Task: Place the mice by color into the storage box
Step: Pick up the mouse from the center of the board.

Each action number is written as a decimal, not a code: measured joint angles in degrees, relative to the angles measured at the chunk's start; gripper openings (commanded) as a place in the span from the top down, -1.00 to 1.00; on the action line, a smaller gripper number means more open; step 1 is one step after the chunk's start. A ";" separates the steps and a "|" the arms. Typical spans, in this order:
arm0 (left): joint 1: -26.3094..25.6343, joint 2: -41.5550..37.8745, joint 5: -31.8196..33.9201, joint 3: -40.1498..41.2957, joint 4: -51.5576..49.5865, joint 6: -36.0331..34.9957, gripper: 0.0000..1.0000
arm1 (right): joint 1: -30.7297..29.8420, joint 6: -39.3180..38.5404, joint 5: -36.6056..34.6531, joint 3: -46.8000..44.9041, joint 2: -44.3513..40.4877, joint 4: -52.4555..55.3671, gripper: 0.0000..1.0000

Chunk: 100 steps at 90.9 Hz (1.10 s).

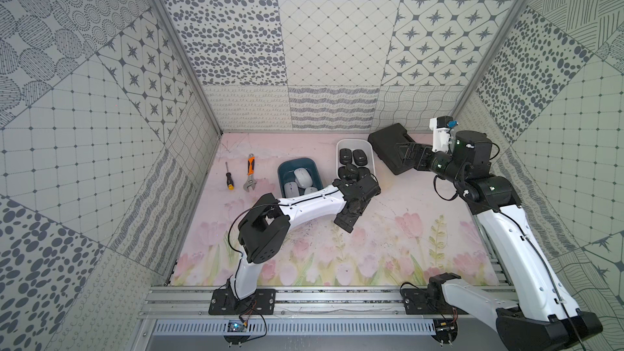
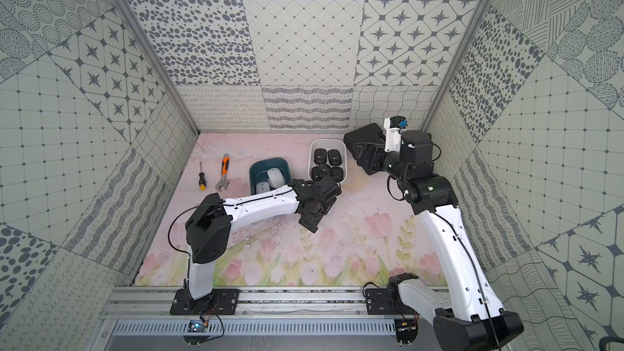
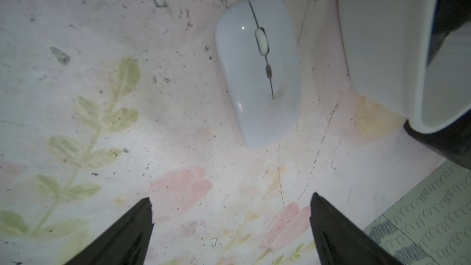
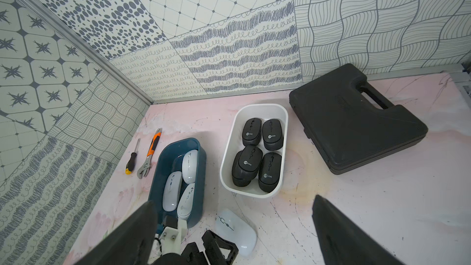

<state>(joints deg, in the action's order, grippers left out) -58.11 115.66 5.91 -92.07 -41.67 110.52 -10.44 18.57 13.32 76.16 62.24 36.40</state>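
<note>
Black mice: I count five round black plastic mice (image 4: 251,161) in the white plastic tub (image 4: 226,172). One sits partly on top of another. I think that colour is done.
White mice: Three shiny white mice (image 4: 190,163) lie in the dark blue plastic tub (image 4: 201,187).
Last mouse: One more shiny white mouse (image 3: 257,72) lies flat on the pink flowery table mat (image 3: 102,21). It is near the front ends of both tubs. Nothing touches it.
Left gripper: My left gripper (image 3: 230,201) hangs over the mat, close to that loose mouse. Its two black fingers are spread wide and hold nothing. The mouse is not between them yet.
Right gripper: My right gripper (image 4: 233,201) is up high near the flat black plastic tool case (image 4: 356,123). Its fingers are spread wide too, and they are empty.
Other stuff: A small screwdriver with a black and yellow handle (image 4: 131,160) and an orange and grey wrench (image 4: 150,154) lie side by side to the left of the blue tub. I don't think they are part of the job.
How far: Almost finished, I think. Eight mice are sorted and one is out.
What is left: I would say the loose white mouse has to be picked up and put in the blue tub with the other white ones.
</note>
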 measured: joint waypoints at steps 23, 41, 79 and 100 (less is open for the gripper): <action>1.57 9.22 3.15 -10.45 -3.87 3.76 -0.99 | 1.81 -0.85 3.04 -0.17 -0.31 -0.20 -0.98; 2.69 13.42 5.22 -14.45 -7.19 5.03 -0.94 | 2.58 -1.68 4.39 -1.11 -0.33 -0.55 -0.98; 4.59 18.03 7.37 -19.80 -11.78 4.17 -0.88 | 2.82 -3.48 5.70 -2.71 -1.86 -2.97 -0.98; 5.38 22.73 6.84 -27.98 -16.96 -0.11 -0.70 | 2.86 -4.00 6.64 -3.67 -2.89 -4.79 -0.98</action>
<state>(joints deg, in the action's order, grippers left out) -52.73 138.39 12.75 -120.05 -58.63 110.41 -7.57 14.57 19.97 72.49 59.35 31.62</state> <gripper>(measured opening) 0.874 0.991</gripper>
